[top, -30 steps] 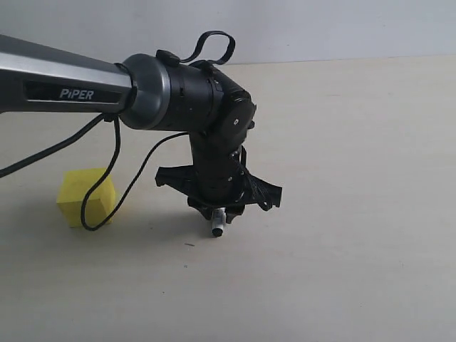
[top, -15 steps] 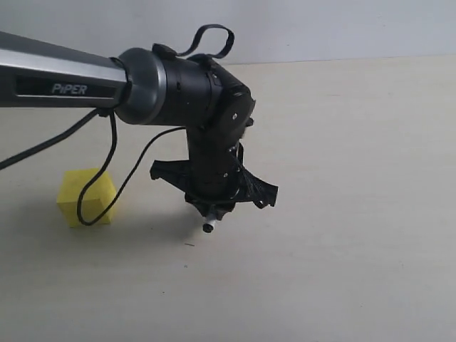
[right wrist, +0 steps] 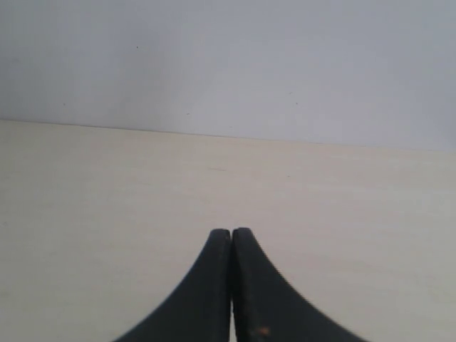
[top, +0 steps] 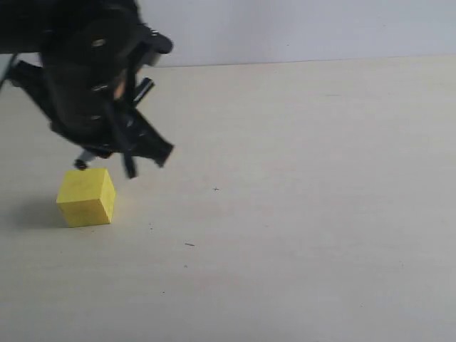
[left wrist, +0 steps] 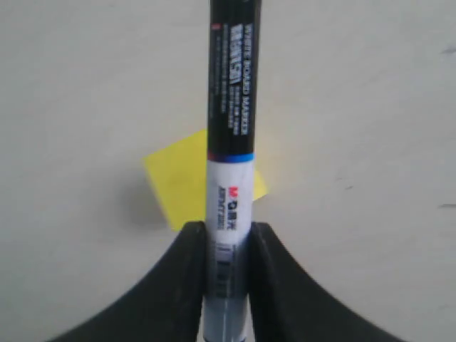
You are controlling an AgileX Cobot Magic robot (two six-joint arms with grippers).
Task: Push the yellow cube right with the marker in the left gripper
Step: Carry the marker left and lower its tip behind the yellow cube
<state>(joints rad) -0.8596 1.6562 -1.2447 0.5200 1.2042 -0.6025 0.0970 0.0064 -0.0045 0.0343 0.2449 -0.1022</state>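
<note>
The yellow cube (top: pixel 87 197) rests on the table at the left. My left gripper (top: pixel 92 153) hangs blurred just above and behind it, shut on the marker. The marker's lower end (top: pixel 83 163) shows close above the cube's top left edge; whether it touches cannot be told. In the left wrist view the marker (left wrist: pixel 229 142) runs straight out from between the black fingers (left wrist: pixel 189 249), crossing over the yellow cube (left wrist: pixel 182 185). My right gripper (right wrist: pixel 231 232) is shut on nothing, above bare table, and is out of the exterior view.
The beige tabletop (top: pixel 299 214) stretches to the right of the cube, with a pale wall (top: pixel 299 28) along its far edge. A few tiny dark specks (top: pixel 189 244) lie on the surface.
The left arm has swung quickly leftward from the table's middle to above the cube, carrying the marker. The cube has not moved.
</note>
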